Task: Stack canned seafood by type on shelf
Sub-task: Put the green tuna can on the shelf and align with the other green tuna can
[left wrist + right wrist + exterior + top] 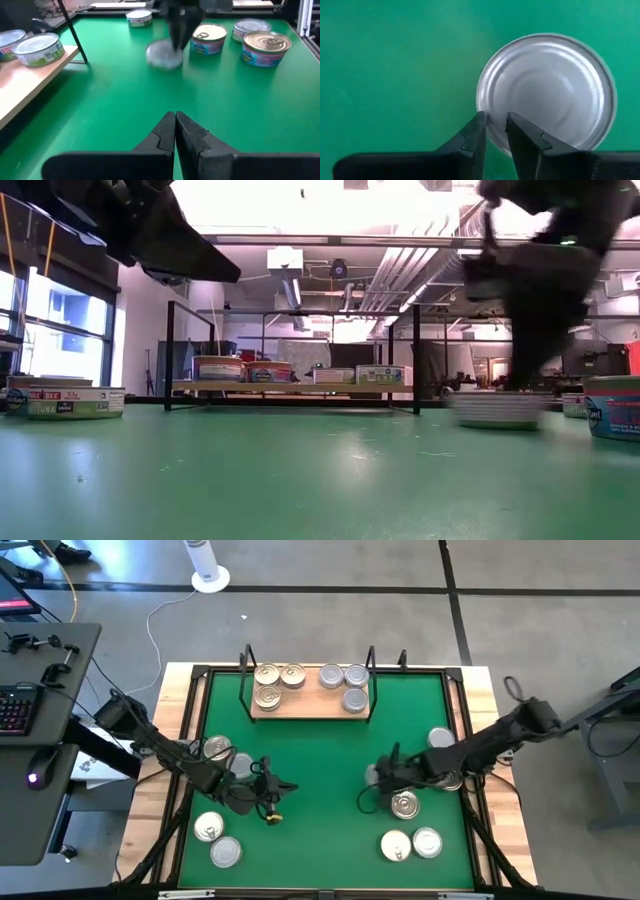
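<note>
A broad stretch of the large green mat (320, 755) is left bare between the light tan wooden shelf (308, 703) at the far edge and the two dark arms nearer in. The shelf top is taken up by six round metal tins (292, 676), and it is flanked by thin black metal uprights (246, 664) at its ends. The left side is blocked by the left gripper (287, 786), shut, with silver-lidded tins (217, 748) beside its arm. On the right, the passage is barred by the right gripper (374, 778), narrowly parted at the rim of a plain silver tin (547, 90), and by gold-lidded tins (405, 805) close by.
</note>
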### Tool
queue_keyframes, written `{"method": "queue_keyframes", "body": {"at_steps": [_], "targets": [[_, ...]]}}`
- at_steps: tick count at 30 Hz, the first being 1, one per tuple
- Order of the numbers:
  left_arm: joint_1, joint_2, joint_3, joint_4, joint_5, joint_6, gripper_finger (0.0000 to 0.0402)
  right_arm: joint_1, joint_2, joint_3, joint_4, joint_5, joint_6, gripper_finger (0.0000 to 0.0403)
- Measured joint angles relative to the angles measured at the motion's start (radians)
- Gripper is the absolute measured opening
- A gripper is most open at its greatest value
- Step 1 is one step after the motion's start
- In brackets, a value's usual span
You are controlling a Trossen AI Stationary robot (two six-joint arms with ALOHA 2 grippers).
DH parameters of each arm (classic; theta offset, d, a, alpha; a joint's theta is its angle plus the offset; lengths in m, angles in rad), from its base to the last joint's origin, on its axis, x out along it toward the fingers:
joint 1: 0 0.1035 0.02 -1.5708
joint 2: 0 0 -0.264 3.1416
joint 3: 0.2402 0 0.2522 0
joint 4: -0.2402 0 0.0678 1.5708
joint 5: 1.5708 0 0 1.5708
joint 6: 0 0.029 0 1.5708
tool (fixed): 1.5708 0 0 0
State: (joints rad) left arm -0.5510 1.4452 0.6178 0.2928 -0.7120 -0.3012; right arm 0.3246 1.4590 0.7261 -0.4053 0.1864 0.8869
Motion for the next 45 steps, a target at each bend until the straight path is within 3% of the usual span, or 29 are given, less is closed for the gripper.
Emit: {"method": "queue_keyframes", "body": {"at_steps": [4, 9, 12, 14, 17, 20, 24, 29, 36, 45], "targets": [[0.000, 0.004, 0.000, 0.001, 0.001, -0.018, 0.0000, 0.012, 0.028, 0.041, 0.303, 0.098, -0.245, 0.0073], [0.001, 0.006, 0.000, -0.010, 0.001, -0.046, 0.0000, 0.032, 0.027, 0.030, 0.294, 0.148, -0.315, 0.0089], [0.005, 0.021, 0.000, -0.025, 0.003, -0.090, 0.0000, 0.017, 0.034, 0.005, 0.336, 0.148, -0.342, 0.0129], [0.028, 0.028, 0.001, -0.070, 0.015, -0.213, 0.0000, -0.007, 0.064, -0.028, 0.390, 0.067, -0.374, 0.0164], [0.074, 0.033, 0.001, -0.208, 0.034, -0.374, 0.0000, -0.042, 0.128, -0.081, 0.637, -0.035, -0.452, 0.0214], [0.105, 0.048, 0.001, -0.285, 0.050, -0.445, 0.0000, -0.065, 0.221, -0.108, 0.803, -0.008, -0.531, 0.0249], [0.140, 0.068, 0.001, -0.277, 0.072, -0.457, 0.0000, -0.095, 0.308, -0.097, 0.925, 0.016, -0.600, 0.0263], [0.152, 0.082, 0.000, -0.256, 0.092, -0.456, 0.0000, -0.133, 0.331, -0.052, 0.866, -0.017, -0.647, 0.0264], [0.152, 0.114, 0.003, -0.202, 0.102, -0.457, 0.0000, -0.163, 0.283, 0.021, 0.635, -0.028, -0.707, 0.0264], [0.154, 0.191, 0.000, -0.158, 0.157, -0.500, 0.0000, -0.160, 0.302, 0.027, 0.652, -0.034, -0.745, 0.0277]]}}
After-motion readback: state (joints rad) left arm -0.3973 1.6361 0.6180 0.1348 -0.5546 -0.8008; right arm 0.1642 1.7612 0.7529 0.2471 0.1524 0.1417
